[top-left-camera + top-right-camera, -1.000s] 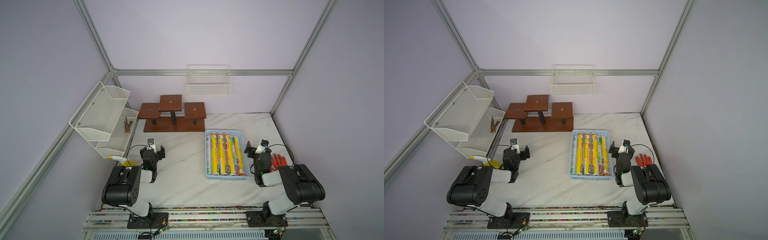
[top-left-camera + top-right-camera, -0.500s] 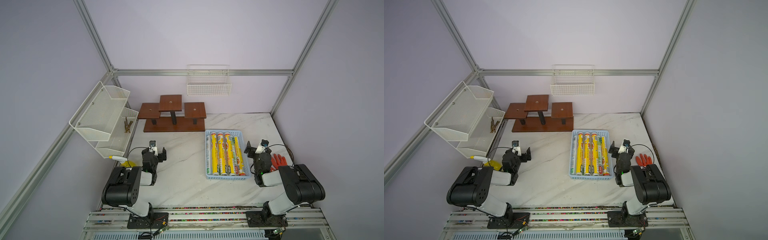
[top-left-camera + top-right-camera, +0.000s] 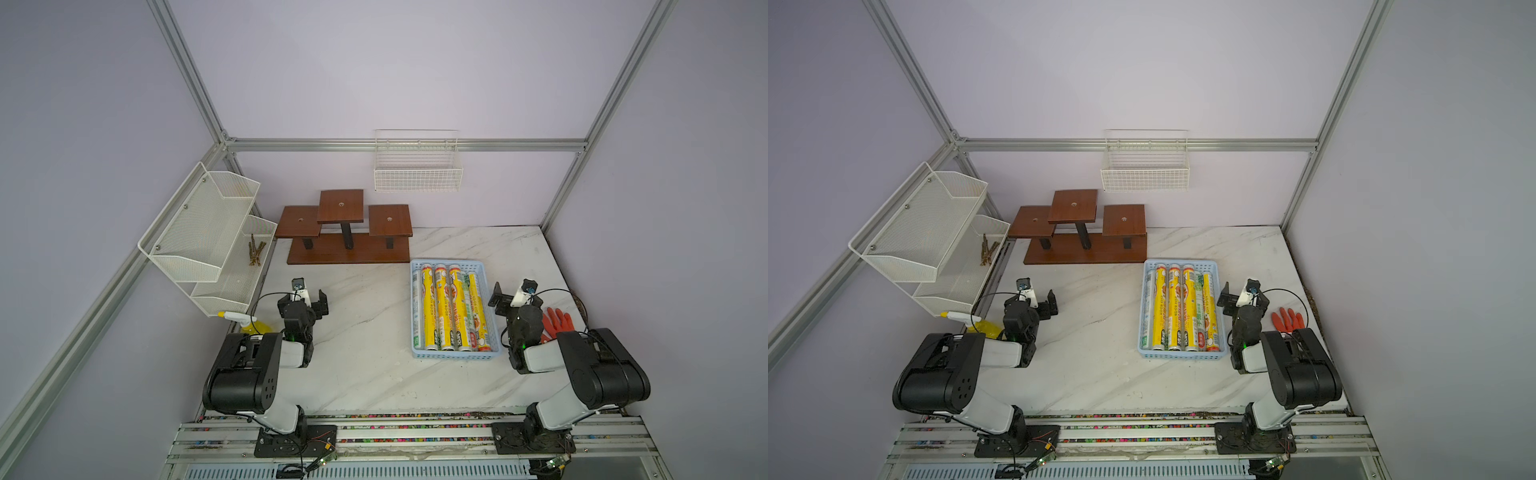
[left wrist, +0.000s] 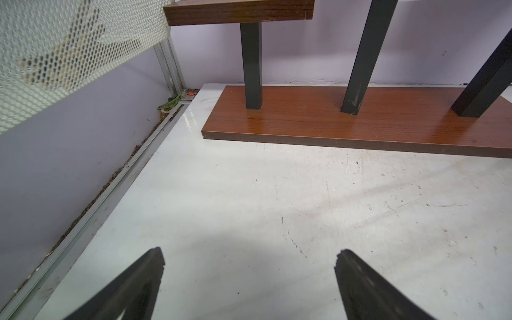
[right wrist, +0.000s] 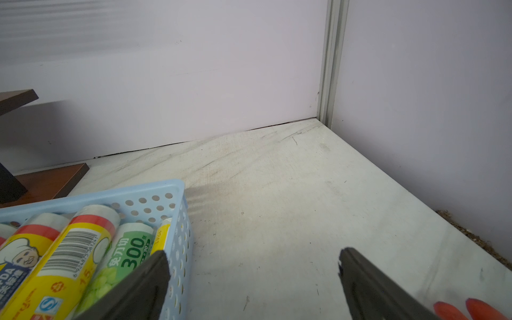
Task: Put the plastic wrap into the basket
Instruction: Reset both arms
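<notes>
The plastic wrap (image 3: 451, 309) lies packed side by side in the blue basket (image 3: 455, 355), right of the middle of the table (image 3: 365, 340). Left gripper (image 4: 249, 257) hangs over bare table, jaws spread wide, holding nothing. Right gripper (image 5: 253, 260) sits just beside the basket's right wall, equally wide apart and empty, an orange glove (image 3: 557, 324) next to that arm.

Plastic wrap (image 3: 451, 309) inside basket (image 3: 491, 286)

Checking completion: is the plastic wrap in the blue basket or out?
In. The plastic wrap lies side by side inside the basket; none shows on the table.
</notes>
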